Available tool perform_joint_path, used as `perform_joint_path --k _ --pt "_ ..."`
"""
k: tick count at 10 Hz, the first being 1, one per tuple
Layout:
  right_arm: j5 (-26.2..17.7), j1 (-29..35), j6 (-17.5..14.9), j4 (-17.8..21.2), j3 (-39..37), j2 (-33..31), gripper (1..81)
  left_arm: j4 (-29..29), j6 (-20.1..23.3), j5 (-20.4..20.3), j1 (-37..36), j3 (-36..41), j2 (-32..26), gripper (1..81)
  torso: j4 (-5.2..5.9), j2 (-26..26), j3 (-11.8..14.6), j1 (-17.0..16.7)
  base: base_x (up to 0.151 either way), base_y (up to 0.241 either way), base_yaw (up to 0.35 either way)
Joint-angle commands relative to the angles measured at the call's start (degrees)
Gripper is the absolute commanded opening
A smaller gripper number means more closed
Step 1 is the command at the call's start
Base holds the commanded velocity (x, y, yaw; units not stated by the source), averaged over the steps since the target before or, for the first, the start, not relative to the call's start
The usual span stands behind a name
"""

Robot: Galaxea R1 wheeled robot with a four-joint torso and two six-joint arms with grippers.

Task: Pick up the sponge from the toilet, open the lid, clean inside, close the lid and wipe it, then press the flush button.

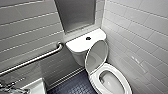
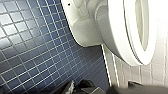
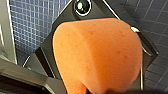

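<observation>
Head view: the toilet (image 1: 93, 79) has the lid (image 1: 96, 56) raised against the tank (image 1: 80, 45), bowl (image 1: 112, 82) open, long axis running from tank toward the near right. Left wrist view: that arm hangs low beside the bowl's outside over the blue floor (image 2: 30, 50); whether the left pincer (image 2: 82, 88) is open I cannot tell. Right wrist view: the right pincer (image 3: 100, 90) grips the sponge (image 3: 97, 55) above floor tiles, seemingly short of the bowl
</observation>
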Motion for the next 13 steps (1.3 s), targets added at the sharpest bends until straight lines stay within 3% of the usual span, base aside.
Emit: perform_joint_path --k 1,2,4,7,13 --pt "-4.07 -2.42 -2.61 2.82 -2.17 -0.04 1.0 -8.95 -0.74 8.33 -11.66 -0.98 -0.34 81.1 0.00 0.00 0.00 0.00 0.000 0.000 0.000" --pt "-4.34 -2.68 -2.69 1.86 -4.11 0.57 1.0 -10.09 -0.74 8.41 -13.24 -2.92 0.98 81.1 0.00 0.00 0.00 0.00 0.000 0.000 0.000" --pt "-2.07 -4.18 -2.08 -7.18 -4.90 0.13 1.0 -14.81 -0.74 8.41 -16.93 -8.79 4.49 81.1 0.00 0.00 0.00 0.00 0.000 0.000 0.000" --pt "-1.17 -4.36 -2.08 -7.72 -7.62 2.93 1.0 -21.50 -0.74 7.89 -22.30 -13.45 8.61 81.1 0.00 0.00 0.00 0.00 0.000 0.000 0.000" --pt "-1.17 -4.53 -2.08 -7.72 -9.21 4.27 1.0 -25.12 -3.99 7.62 -29.42 -23.40 13.55 81.1 -0.02 0.05 0.00 0.00 0.000 0.000 0.000"
